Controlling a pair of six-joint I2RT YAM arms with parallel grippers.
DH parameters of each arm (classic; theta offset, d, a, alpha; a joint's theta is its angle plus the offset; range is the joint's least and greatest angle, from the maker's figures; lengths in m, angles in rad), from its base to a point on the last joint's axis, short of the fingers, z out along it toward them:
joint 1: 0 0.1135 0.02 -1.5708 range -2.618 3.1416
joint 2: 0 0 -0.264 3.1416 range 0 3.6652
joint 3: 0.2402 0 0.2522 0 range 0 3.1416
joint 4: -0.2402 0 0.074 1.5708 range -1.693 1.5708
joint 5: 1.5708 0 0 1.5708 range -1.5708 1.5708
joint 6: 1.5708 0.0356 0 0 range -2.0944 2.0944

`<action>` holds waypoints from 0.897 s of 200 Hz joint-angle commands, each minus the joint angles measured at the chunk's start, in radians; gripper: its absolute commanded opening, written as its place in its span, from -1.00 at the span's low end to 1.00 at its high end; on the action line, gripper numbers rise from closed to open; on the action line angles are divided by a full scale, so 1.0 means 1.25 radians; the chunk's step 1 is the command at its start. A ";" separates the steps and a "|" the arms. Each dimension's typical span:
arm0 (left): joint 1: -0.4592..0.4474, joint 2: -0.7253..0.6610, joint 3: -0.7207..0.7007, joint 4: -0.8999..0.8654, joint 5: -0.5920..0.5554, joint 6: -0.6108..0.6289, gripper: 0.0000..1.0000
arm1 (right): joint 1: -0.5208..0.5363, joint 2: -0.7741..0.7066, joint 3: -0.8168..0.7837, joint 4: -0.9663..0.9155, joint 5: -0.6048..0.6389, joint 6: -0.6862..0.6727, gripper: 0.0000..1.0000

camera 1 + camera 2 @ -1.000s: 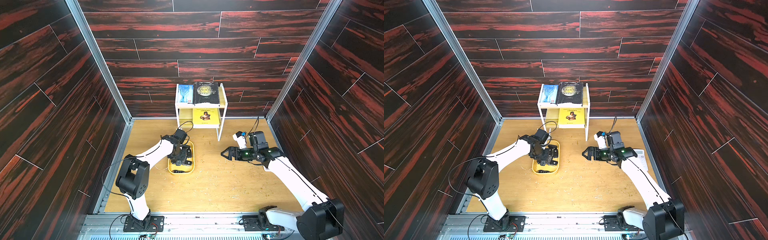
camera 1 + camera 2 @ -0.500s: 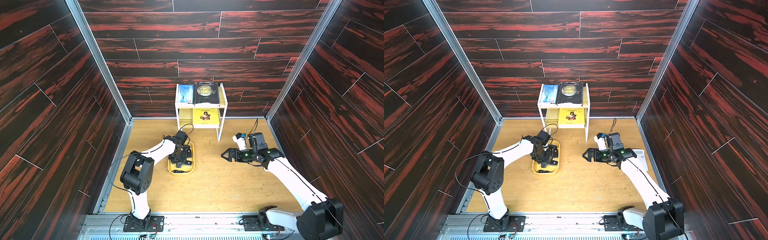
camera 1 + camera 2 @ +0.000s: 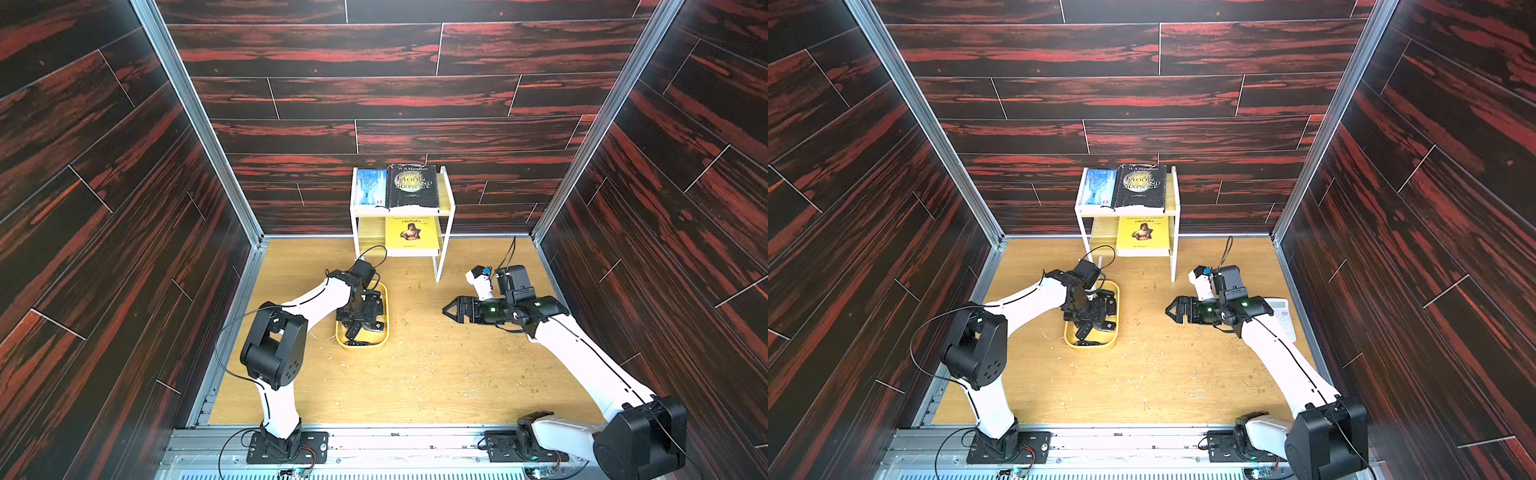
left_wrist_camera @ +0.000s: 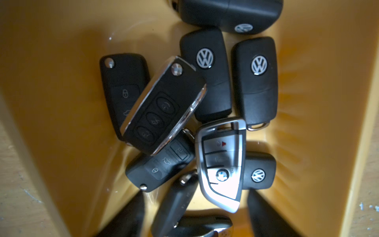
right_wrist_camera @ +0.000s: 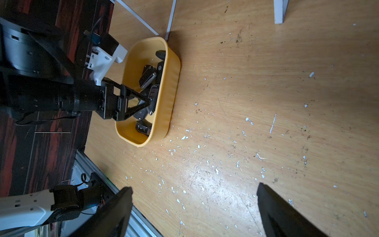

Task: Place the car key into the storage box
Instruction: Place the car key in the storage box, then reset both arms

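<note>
My left pincer [image 4: 194,192] is hanging low inside the storage box [image 5: 167,92], spread wide and gripping nothing. The right pincer [image 3: 448,311] is idling well clear of the box, spread and empty too. I'm counting ten car keys [image 4: 164,106] heaped in that one box and none lying outside it, though I can't tell which one is mine. I'm worrying that lifting out crooked could hook a key and flick it over the box's low rim
</note>
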 commanded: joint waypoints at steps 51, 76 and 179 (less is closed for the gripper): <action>0.005 -0.243 0.001 0.090 -0.075 0.011 1.00 | -0.001 0.003 0.031 0.008 0.046 -0.011 0.97; 0.005 -0.295 0.100 -0.035 -0.222 0.006 1.00 | -0.002 0.001 0.087 -0.019 0.123 -0.006 0.97; 0.013 -0.935 -0.529 0.689 -0.442 0.382 1.00 | -0.002 -0.427 -0.254 0.509 0.675 -0.112 0.97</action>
